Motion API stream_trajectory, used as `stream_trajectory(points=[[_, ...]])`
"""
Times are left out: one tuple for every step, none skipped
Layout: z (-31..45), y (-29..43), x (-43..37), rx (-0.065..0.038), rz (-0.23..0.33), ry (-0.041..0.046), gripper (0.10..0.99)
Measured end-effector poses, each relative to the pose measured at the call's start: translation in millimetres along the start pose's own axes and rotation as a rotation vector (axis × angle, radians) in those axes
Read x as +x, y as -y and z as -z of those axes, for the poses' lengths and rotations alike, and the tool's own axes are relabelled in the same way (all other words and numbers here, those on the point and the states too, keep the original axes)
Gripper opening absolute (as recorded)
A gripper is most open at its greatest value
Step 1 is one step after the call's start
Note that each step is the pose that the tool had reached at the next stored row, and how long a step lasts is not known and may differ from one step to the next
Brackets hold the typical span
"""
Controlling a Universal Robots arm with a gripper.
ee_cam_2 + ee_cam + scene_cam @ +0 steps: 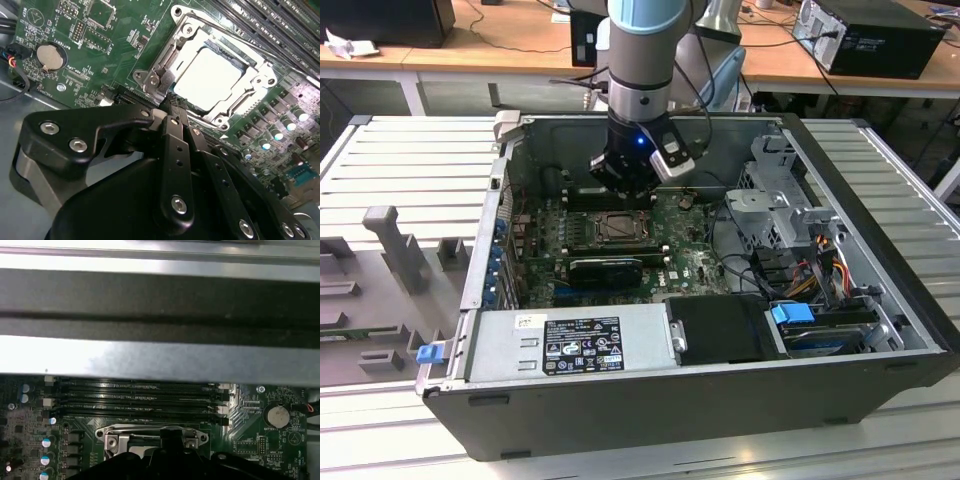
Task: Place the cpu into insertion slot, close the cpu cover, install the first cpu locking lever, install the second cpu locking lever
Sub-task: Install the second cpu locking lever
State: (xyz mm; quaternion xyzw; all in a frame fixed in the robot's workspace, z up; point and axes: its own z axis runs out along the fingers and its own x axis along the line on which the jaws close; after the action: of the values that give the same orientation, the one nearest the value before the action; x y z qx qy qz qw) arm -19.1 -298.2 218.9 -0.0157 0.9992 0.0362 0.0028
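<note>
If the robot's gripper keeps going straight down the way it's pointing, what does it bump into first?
Probably the cpu cover: the gripper points at the cover's far edge, beside the cpu already seated in the socket. How far above it hangs is unclear.

Tabletop: grey ribbed metal tabletop under the open computer.
Behind: long wooden desk with cables and a black box.
</note>
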Motion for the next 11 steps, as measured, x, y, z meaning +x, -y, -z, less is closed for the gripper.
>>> stream_trajectory(points=[[5.6, -0.4, -0.1, 0.0, -0.001, 0.0002, 0.106], [10.9, -0.8, -0.1, 0.0, -0.002, 0.0003, 0.106], [13.3, -0.9, -0.2, 0.0, -0.003, 0.0003, 0.106], [17.0, -1.2, -0.2, 0.0, -0.004, 0.0005, 0.106], [19.2, -1.4, -0.2, 0.0, -0.005, 0.0004, 0.106], [21.8, -1.6, -0.2, 0.0, -0.005, 0.0005, 0.106], [24.3, -1.7, -0.2, 0.0, -0.006, 0.0005, 0.106], [26.8, -1.9, -0.2, 0.0, -0.007, 0.0006, 0.106], [29.5, -2.1, -0.3, 0.0, -0.007, 0.0006, 0.106], [31.6, -2.3, -0.3, 0.0, -0.008, 0.0007, 0.106], [33.9, -2.4, -0.3, 0.0, -0.009, 0.0007, 0.106]])
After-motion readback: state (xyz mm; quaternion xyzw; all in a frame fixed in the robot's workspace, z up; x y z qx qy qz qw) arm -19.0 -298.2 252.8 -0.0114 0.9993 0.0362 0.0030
